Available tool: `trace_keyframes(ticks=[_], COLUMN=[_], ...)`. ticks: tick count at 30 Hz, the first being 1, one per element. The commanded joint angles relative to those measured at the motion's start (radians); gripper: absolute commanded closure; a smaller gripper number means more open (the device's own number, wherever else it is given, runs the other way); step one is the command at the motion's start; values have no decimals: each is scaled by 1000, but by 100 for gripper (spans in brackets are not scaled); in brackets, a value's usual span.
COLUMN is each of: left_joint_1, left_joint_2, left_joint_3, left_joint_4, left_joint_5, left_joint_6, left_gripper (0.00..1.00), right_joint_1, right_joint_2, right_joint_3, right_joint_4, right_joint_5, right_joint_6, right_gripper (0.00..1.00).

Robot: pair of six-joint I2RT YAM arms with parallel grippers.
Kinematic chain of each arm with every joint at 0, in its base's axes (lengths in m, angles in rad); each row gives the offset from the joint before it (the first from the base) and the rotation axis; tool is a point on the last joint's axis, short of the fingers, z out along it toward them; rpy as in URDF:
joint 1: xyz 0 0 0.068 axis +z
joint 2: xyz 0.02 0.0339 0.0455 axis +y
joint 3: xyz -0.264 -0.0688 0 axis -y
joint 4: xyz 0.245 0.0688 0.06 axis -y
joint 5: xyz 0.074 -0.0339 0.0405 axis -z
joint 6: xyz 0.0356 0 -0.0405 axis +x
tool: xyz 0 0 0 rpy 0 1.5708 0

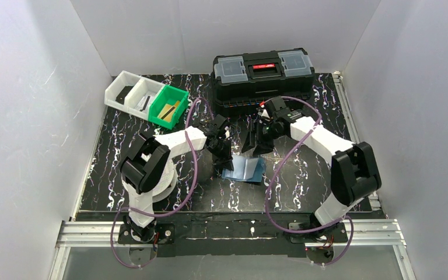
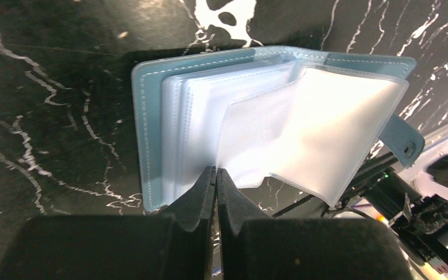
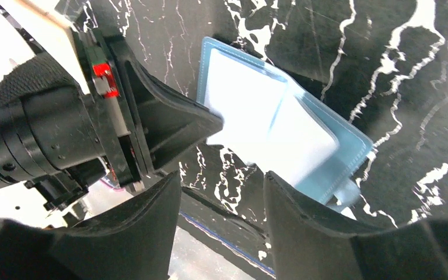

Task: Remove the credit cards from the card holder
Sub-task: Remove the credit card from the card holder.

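Note:
The blue card holder [image 1: 246,170] lies open on the black marbled table. In the left wrist view its pale blue cover [image 2: 147,134] is flat and its clear sleeves [image 2: 321,125] fan upward. My left gripper [image 2: 216,173] is shut on the edge of one clear sleeve, at the holder's left side. My right gripper [image 3: 221,181] is open and empty, hovering just above and behind the holder [image 3: 326,169]. No card shows in the visible sleeves. A thin orange-tan credit card [image 1: 168,111] lies in the green bin.
A green bin [image 1: 179,93] and white bins [image 1: 129,88] stand at the back left. A large black toolbox [image 1: 262,76] stands at the back, right behind the right gripper [image 1: 255,146]. White walls enclose the table.

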Motion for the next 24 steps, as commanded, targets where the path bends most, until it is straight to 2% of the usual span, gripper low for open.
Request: trace_keyframes(ticks=[1,7,24], left_joint_1=[-15,-60,-120], left_joint_2=[-70,-53,58], left_joint_3=[1,49,197], left_joint_4=[-65,-69,-34], left_joint_5=[-87,-94,-29], left_joint_6=[6,1,-3], left_gripper=[100,88,73], right_joint_1=[-3,-11,-66], right_joint_2=[-72,-113,-237], right_joint_3=[-4,-58,-132], right_joint_4=[-90,-85,-118], right_joint_5=[120,137,238], right_joint_6=[-5,-5,24], right_gripper=[38,36,27])
